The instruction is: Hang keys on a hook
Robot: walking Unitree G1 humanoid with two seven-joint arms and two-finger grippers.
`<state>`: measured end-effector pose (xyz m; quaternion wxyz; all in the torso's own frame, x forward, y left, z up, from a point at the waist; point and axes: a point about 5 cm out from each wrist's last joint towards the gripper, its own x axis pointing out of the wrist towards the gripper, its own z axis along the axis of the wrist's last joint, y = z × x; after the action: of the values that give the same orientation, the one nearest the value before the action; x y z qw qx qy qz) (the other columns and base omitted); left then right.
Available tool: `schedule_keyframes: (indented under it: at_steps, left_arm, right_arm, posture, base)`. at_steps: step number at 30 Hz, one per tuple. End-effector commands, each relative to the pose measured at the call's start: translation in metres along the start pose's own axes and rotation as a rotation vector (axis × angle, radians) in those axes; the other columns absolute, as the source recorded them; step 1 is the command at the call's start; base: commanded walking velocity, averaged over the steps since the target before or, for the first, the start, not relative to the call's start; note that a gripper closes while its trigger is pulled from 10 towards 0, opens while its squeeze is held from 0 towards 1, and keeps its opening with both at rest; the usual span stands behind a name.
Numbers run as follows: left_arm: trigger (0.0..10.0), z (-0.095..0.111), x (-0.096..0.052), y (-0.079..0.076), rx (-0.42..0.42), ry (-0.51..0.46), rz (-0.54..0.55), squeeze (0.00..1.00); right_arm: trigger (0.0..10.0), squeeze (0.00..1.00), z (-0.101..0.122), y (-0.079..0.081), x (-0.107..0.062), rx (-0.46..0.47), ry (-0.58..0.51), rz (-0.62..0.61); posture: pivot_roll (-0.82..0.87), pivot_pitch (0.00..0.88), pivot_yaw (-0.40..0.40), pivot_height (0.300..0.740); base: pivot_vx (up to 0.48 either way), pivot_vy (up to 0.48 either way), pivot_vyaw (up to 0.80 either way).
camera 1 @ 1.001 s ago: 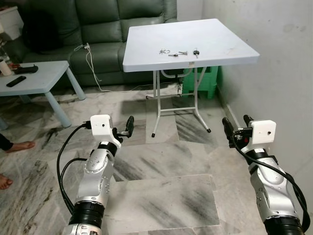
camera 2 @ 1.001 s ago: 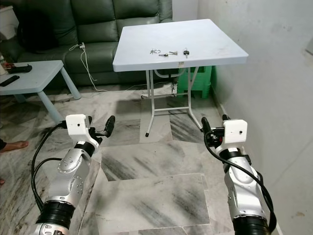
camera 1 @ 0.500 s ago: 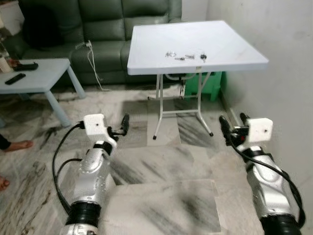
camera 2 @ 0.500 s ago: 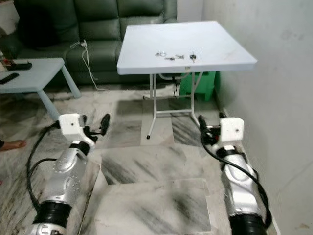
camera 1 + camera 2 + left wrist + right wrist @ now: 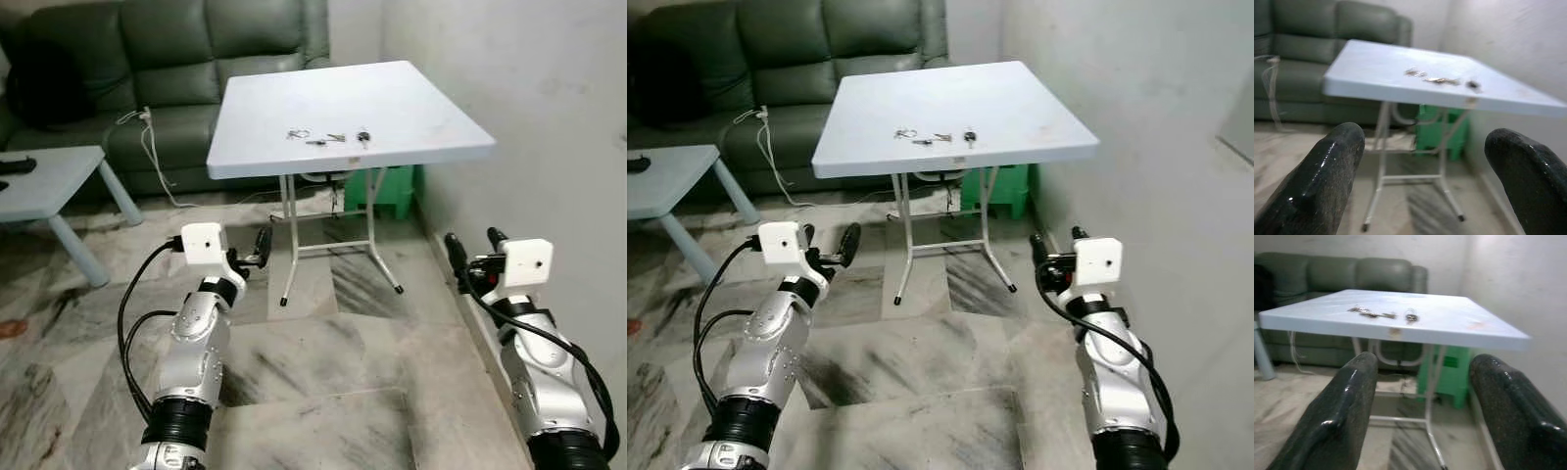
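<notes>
At your far left stands a low pale-blue coffee table (image 5: 49,181), with a dark green sofa (image 5: 147,69) behind it and a white cable (image 5: 157,166) trailing down the sofa front to the marble floor (image 5: 323,352). Your left gripper (image 5: 257,249) is raised over the floor, short of the white folding table (image 5: 421,113), its two black fingers (image 5: 1327,171) spread wide and gripping nothing. On that tabletop, near the front edge and roughly at its middle, lie the keys (image 5: 328,137): a small loose row of metal pieces with a dark-headed key (image 5: 363,134) at the right end, well apart from both grippers. A green stool (image 5: 382,186) sits under the table against the white wall (image 5: 529,88). Your right gripper (image 5: 473,247) is held up close beside that wall, fingers (image 5: 1347,406) likewise parted and empty, pointing toward the table.
</notes>
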<state>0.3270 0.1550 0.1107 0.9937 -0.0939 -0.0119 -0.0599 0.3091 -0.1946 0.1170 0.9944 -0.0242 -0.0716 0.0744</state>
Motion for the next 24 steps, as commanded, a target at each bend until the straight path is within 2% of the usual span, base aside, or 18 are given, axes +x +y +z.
schedule_keyframes:
  at_steps: [1,11,14,17,19,24]
  left_arm:
    - [10.0,0.0031,0.0021,-0.0040,0.009,-0.011,-0.014,0.00]
    - [10.0,0.0025,0.0018,-0.0045,0.007,-0.011,-0.012,0.00]
    - [10.0,0.0020,0.0013,-0.0049,0.008,-0.011,-0.015,0.00]
    - [10.0,0.0016,0.0012,-0.0052,0.007,-0.010,-0.013,0.00]
    - [10.0,0.0015,0.0011,-0.0054,0.006,-0.011,-0.012,0.00]
    - [10.0,0.0012,0.0009,-0.0054,0.005,-0.011,-0.012,0.00]
  right_arm:
    - [10.0,0.00,-0.0011,-0.0052,-0.0040,-0.010,0.005,-0.008]
    - [10.0,0.00,-0.0023,-0.0051,-0.0032,-0.022,0.020,0.000]
    - [10.0,0.00,-0.0017,-0.0042,-0.0025,-0.068,0.025,0.013]
    - [10.0,0.00,-0.0012,-0.0029,-0.0025,-0.064,0.022,0.018]
    - [10.0,0.00,-0.0003,-0.0019,-0.0025,-0.087,0.016,0.032]
    - [10.0,0.00,-0.0011,-0.0021,-0.0025,-0.065,0.019,0.027]
  posture:
    - [-0.04,0.000,0.011,0.740]
    - [-0.04,0.000,0.005,0.740]
    - [-0.04,0.000,0.004,0.740]
    - [-0.04,0.000,0.002,0.740]
    - [-0.04,0.000,0.002,0.740]
    - [-0.04,0.000,0.000,0.740]
  base:
    - [0.382,0.000,0.00]
    - [0.384,0.000,0.00]
    - [0.384,0.000,0.00]
    - [0.380,0.000,0.00]
    - [0.386,0.000,0.80]
    - [0.382,0.000,0.80]
